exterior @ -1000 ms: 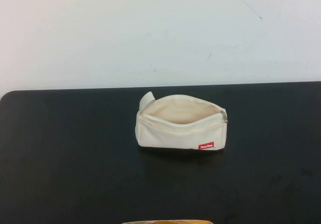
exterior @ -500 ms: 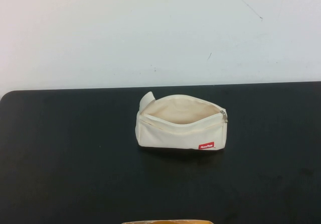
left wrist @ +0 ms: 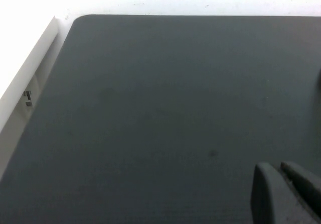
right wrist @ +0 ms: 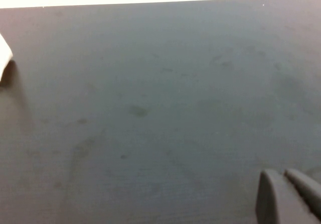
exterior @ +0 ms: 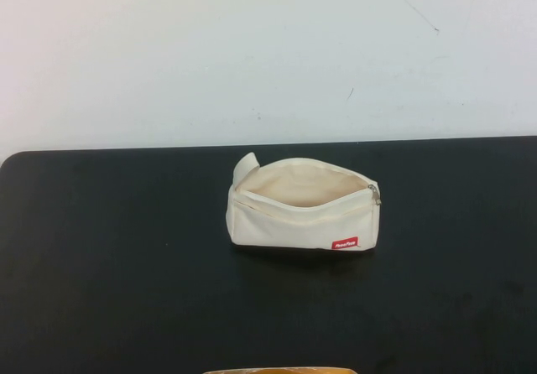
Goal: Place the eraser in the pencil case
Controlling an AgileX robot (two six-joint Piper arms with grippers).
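Observation:
The pencil case (exterior: 302,205), a cream-white zip pouch with a small red label, lies in the middle of the black table (exterior: 126,265) with its zip open and its mouth gaping upward. The eraser shows in no view. Neither gripper shows in the high view. In the left wrist view my left gripper (left wrist: 281,171) is shut and empty, well above bare table. In the right wrist view my right gripper (right wrist: 283,176) is shut and empty over bare table, and a white corner that looks like the pencil case (right wrist: 4,58) shows at the frame's edge.
A white wall (exterior: 268,55) stands behind the table's far edge. A yellowish object (exterior: 281,371) peeks in at the near edge of the high view. A white ledge (left wrist: 25,78) runs beside the table's rounded corner in the left wrist view.

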